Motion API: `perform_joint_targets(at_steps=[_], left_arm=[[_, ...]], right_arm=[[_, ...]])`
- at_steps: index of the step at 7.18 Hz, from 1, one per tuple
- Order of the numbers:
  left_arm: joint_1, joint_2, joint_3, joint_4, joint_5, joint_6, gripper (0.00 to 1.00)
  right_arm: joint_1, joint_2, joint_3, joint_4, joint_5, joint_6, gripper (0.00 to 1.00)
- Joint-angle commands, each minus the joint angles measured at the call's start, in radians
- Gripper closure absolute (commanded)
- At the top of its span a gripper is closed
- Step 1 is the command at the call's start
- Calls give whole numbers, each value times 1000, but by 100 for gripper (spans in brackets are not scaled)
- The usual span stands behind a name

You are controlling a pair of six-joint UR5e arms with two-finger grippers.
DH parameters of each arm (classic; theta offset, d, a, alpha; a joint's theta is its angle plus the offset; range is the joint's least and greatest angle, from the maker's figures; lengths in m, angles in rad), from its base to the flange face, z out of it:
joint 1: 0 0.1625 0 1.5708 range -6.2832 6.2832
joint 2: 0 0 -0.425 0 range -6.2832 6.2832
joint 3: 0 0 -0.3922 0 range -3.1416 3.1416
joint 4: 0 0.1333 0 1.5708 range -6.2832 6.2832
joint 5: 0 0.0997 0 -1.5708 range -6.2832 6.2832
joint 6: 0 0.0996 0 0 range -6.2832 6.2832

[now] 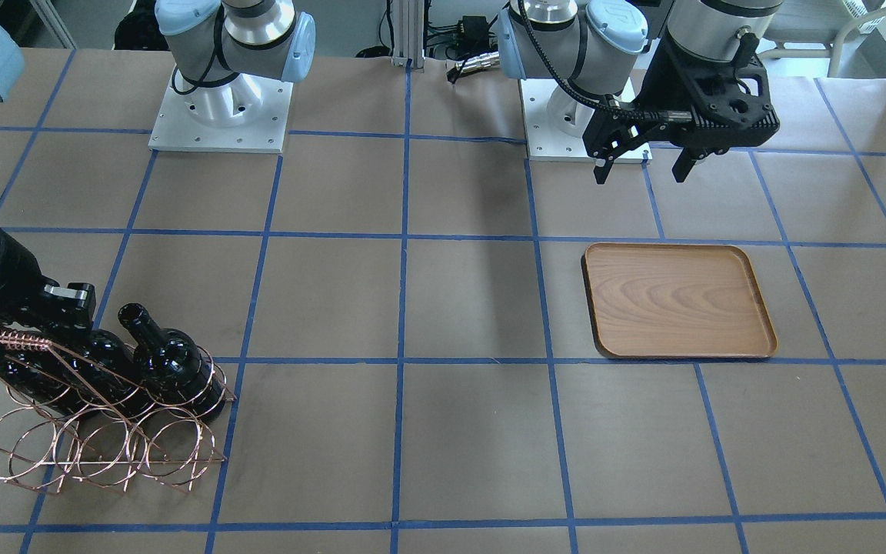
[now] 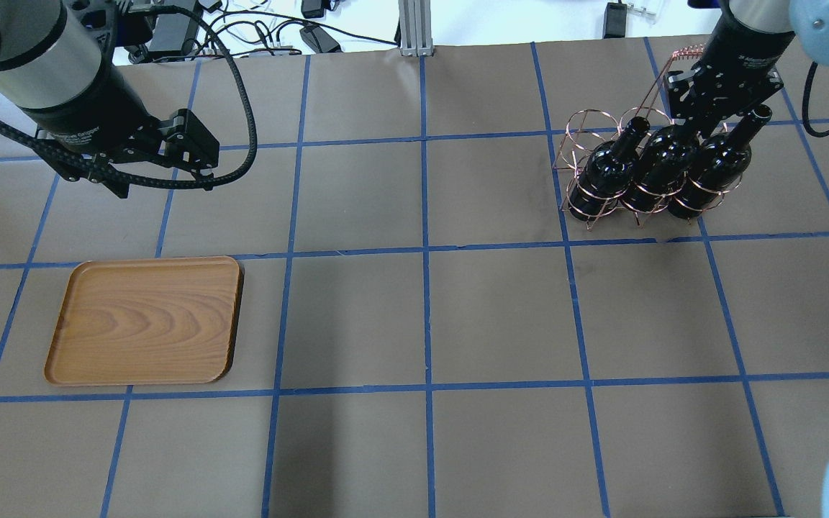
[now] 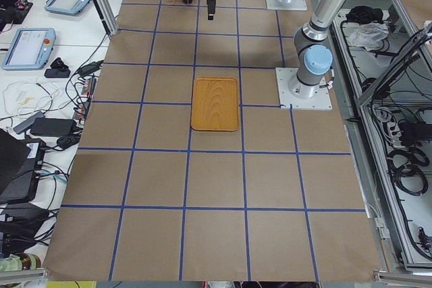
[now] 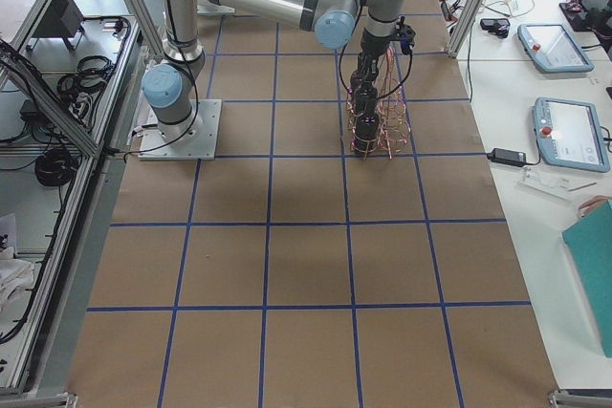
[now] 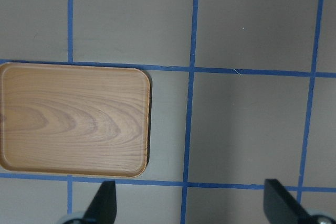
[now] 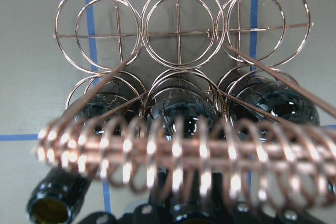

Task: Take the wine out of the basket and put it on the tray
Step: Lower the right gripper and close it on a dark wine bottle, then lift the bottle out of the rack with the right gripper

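Three glossy near-black wine bottles [image 2: 663,169] lie side by side in the lower rings of the copper wire basket [image 2: 587,126] at the table's far right. They also show in the front view [image 1: 174,362] and the right wrist view [image 6: 273,103]. My right gripper [image 2: 707,119] is low behind the basket's coiled handle [image 6: 173,153], at the middle bottle's neck. Its jaws are closed on that neck. The wooden tray [image 2: 145,320] lies bare at the near left. My left gripper [image 2: 165,188] hangs open and empty above the table behind the tray [image 5: 73,119].
The table is brown paper with a blue tape grid. The basket's upper rings [image 6: 178,30] hold nothing. Both arm bases [image 1: 220,115] stand at the robot's edge of the table. Cables and a metal post [image 2: 414,29] lie beyond the far edge.
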Motion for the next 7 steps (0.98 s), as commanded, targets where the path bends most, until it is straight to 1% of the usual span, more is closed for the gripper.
perform_joint_targets(at_steps=[1,3,4,5,6,7], left_arm=[[0,0,0,0,0,0,0],[0,0,0,-5,1,0,0],[0,0,0,-5,0,0,0],[0,0,0,-5,1,0,0],[1,0,0,-5,1,0,0],[1,0,0,-5,1,0,0]], right_arm=[[11,-100,-101,207,0,16,97],[12,-250,-122,368,-18,25,97],[25,-327,-119,454,-17,58,97],[69,-359,-116,490,-5,107,97],[147,-355,-111,488,3,232,97],[252,-331,-100,473,18,344,97]])
